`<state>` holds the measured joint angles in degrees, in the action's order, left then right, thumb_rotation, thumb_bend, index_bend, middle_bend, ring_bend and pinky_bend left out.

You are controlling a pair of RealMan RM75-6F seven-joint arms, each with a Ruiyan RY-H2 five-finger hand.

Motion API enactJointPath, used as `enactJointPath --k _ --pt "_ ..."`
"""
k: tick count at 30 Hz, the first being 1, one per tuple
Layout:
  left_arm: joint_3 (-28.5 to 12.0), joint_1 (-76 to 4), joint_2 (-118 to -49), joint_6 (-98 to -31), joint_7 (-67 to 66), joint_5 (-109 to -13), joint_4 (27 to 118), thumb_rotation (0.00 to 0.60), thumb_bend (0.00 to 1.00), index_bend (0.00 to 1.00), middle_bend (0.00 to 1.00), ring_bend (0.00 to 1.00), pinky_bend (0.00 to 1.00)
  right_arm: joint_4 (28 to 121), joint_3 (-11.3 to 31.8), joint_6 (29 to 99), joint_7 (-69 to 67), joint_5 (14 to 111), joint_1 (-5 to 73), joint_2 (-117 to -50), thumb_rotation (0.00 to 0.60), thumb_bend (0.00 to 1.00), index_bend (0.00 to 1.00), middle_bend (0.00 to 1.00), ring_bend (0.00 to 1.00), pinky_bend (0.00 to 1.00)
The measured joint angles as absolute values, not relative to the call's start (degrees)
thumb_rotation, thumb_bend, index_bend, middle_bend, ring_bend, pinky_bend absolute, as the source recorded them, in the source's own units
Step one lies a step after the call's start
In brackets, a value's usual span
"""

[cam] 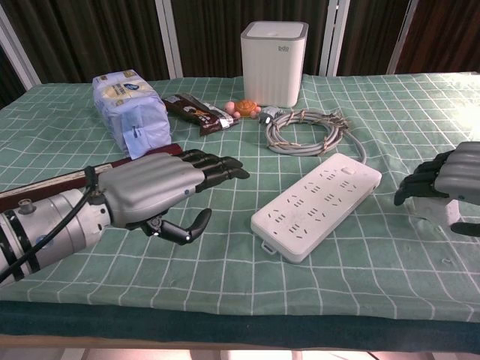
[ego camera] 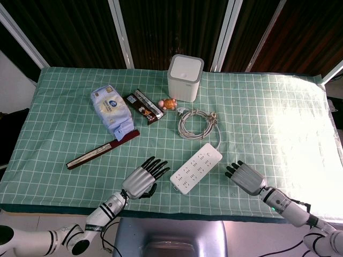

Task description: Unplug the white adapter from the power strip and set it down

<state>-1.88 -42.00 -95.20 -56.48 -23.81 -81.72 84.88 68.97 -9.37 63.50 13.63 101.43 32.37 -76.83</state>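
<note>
Adapter out of the strip, under the right robot hand (cam: 448, 180).

The right robot hand opens its fingers over the small white blocky plastic adapter (cam: 448, 213), letting go of it; whether the adapter touches the table (cam: 225, 285) cannot be told. The left robot hand (cam: 154, 193) hovers flat with fingers stretched apart, holding nothing. The long white plastic power strip (cam: 316, 205) lies between the two hands, apart from both, and a coiled grey cable (cam: 304, 129) lies beyond it, further from the hands.
</note>
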Motion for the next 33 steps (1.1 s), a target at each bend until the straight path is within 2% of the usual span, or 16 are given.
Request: enactJointPath --k 1,4,7,12,16,17,18,20,21,24,28,33 --pt "-1.91 -41.88 -94.90 -56.77 -23.71 -81.83 84.99 0.361 0.61 0.00 0.00 0.00 0.07 70.00 -9.30 62.79 13.88 100.85 32.43 -76.29 0.600 0.22 0.00 0.05 0.03 0.27" --pt "-1.99 -41.41 -93.73 -57.73 -23.29 -82.15 85.58 0.360 0.59 0.00 0.00 0.00 0.07 73.27 -9.07 61.01 14.91 99.43 32.56 -74.33 0.600 0.17 0.00 0.00 0.00 0.22" --pt "-2.05 -40.79 -92.27 -59.00 -22.77 -82.62 86.56 0.359 0.59 0.00 0.00 0.00 0.07 75.97 -8.87 61.01 15.71 98.89 32.25 -72.47 0.600 0.15 0.00 0.00 0.00 0.19" --pt "-1.60 -39.06 -88.58 -62.71 -22.51 -84.63 89.27 0.359 0.59 0.00 0.00 0.00 0.07 79.69 -8.41 65.87 15.10 98.55 30.03 -69.51 0.600 0.15 0.00 0.00 0.00 0.15" --pt "0.39 -35.95 -83.90 -67.27 -24.89 -86.62 92.79 0.400 0.59 0.00 0.00 0.00 0.08 85.21 -7.59 72.69 15.24 95.73 25.20 -66.11 0.600 0.15 0.00 0.00 0.00 0.11" --pt "1.24 -34.46 -82.09 -68.97 -26.05 -86.93 94.19 0.420 0.59 0.00 0.00 0.00 0.08 86.83 -7.35 74.50 15.46 94.46 23.61 -65.30 0.600 0.15 0.00 0.00 0.00 0.07" --pt "1.82 -33.23 -80.68 -70.39 -26.94 -87.05 95.14 0.451 0.59 0.00 0.00 0.00 0.08 88.86 -7.02 77.00 15.71 92.62 21.47 -64.31 0.600 0.15 0.00 0.00 0.00 0.04" --pt "2.86 -30.16 -77.94 -74.24 -28.88 -87.02 96.74 0.553 0.59 0.00 0.00 0.00 0.10 90.99 -6.50 80.87 15.95 90.11 18.39 -63.22 0.600 0.15 0.00 0.00 0.00 0.00" --pt "3.18 -28.73 -77.20 -76.14 -29.57 -86.90 97.18 0.577 0.59 0.00 0.00 0.00 0.11 91.79 -6.12 83.47 15.99 88.98 16.34 -62.79 0.600 0.15 0.00 0.00 0.00 0.00" --pt "4.01 -23.37 -75.52 -83.36 -29.95 -86.36 97.52 0.599 0.58 0.00 0.00 0.00 0.11 92.31 -5.08 89.29 14.67 86.30 11.19 -62.59 0.600 0.15 0.00 0.00 0.00 0.00" --pt "4.52 -15.95 -74.32 -91.94 -24.61 -85.49 94.89 0.600 0.56 0.00 0.00 0.00 0.10 91.71 -3.25 92.49 10.64 81.76 7.36 -62.95 0.600 0.15 0.00 0.00 0.00 0.00" --pt "4.06 -10.83 -73.07 -95.54 -13.65 -82.98 87.67 0.600 0.55 0.00 0.00 0.00 0.10 90.34 -1.13 95.27 9.98 81.50 5.17 -63.78 0.600 0.15 0.00 0.00 0.00 0.00"
